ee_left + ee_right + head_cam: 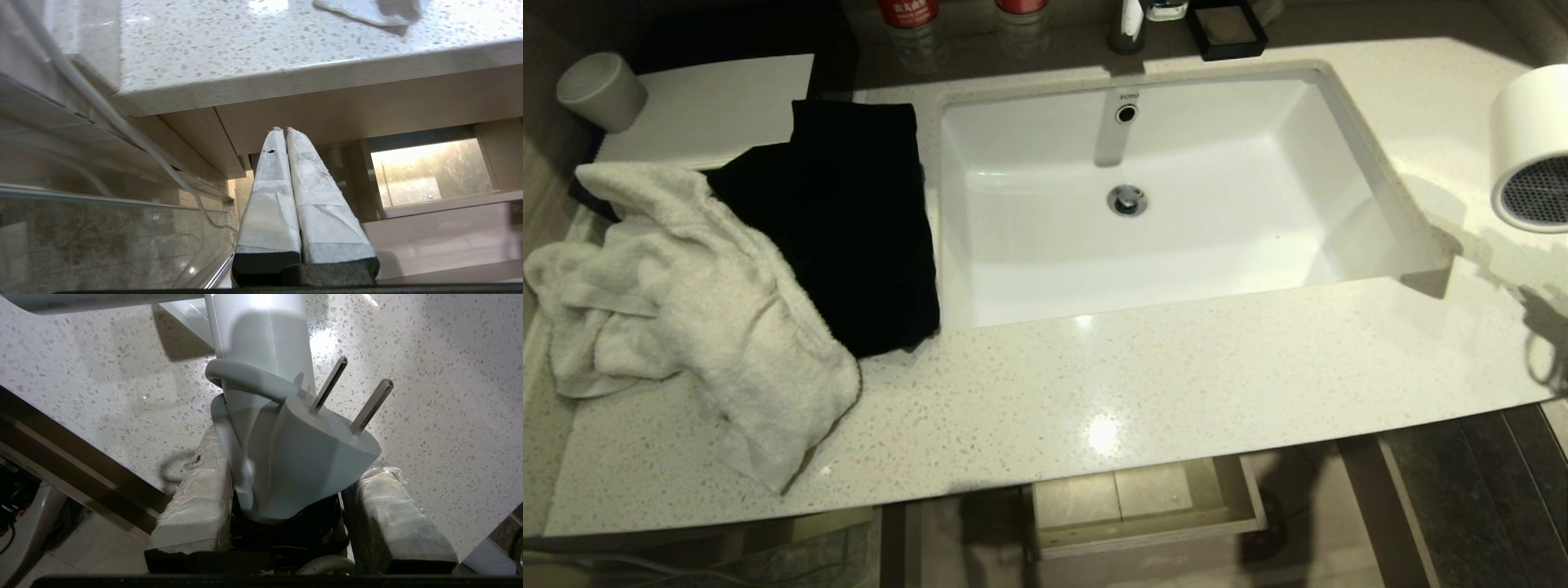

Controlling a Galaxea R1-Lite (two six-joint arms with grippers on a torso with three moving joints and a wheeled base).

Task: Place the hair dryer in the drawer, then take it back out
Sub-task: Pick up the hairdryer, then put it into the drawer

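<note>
Left end effector (284, 130): two long tapering fingers (269, 196) wrapped in wrinkled white fabric tape, frayed at the tips, with a small dark tear near one tip, set on a black base. Right end effector (298, 473): two blunt fingers (200, 498) in the same creased white tape, a dark scuff on one, mounted on a black body with a pale cable loop below.
</note>
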